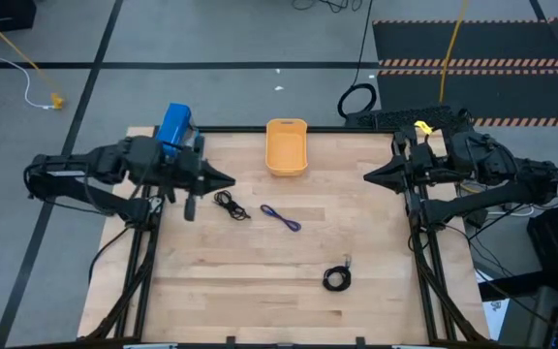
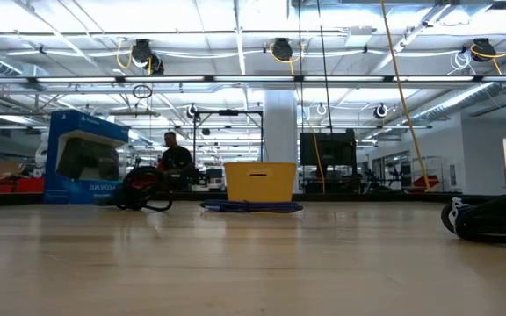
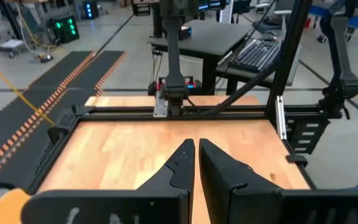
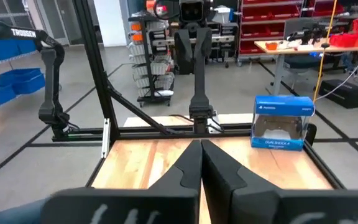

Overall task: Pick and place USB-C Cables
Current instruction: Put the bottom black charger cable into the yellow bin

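I see the wooden tabletop with my two arms waiting at its sides. The left gripper hangs over the left edge, fingers closed together on nothing. The right gripper hangs over the right edge, also closed on nothing. An orange tray sits at the far edge, in the middle. A blue box stands at the far left corner. One black USB-C cable lies near the left gripper. The blue-purple USB-C cable lies mid-table. Another black USB-C cable bundle lies nearer the front edge.
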Action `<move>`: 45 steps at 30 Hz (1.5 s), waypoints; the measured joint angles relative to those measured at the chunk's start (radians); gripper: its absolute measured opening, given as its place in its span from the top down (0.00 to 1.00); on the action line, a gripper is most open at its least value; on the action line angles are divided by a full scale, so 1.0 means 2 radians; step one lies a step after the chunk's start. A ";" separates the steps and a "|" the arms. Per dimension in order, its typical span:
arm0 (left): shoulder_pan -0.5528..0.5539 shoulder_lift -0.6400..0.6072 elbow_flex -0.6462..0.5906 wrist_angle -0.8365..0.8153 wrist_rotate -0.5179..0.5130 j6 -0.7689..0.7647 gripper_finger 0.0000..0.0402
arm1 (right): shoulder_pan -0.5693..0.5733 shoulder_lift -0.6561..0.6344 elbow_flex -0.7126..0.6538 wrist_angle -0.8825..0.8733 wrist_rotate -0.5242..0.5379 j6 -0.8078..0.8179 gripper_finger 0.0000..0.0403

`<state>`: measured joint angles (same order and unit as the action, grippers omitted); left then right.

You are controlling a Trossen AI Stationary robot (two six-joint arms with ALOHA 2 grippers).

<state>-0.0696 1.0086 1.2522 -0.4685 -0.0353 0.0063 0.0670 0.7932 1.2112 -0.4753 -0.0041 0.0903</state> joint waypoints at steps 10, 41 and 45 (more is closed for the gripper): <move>0.000 0.027 0.000 0.000 0.004 0.004 0.94 | 0.000 0.102 0.144 -0.177 -0.012 0.002 1.00; -0.004 0.113 0.000 -0.053 0.005 -0.021 0.94 | 0.127 0.334 0.258 -0.492 -0.013 0.096 1.00; -0.016 0.128 0.000 -0.052 0.005 -0.024 0.94 | 0.147 0.354 0.258 -0.480 -0.013 0.112 1.00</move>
<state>-0.1015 1.2652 1.2518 -0.5716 -0.0258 -0.0415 0.3616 1.5009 1.7271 -1.4358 -0.0292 0.3146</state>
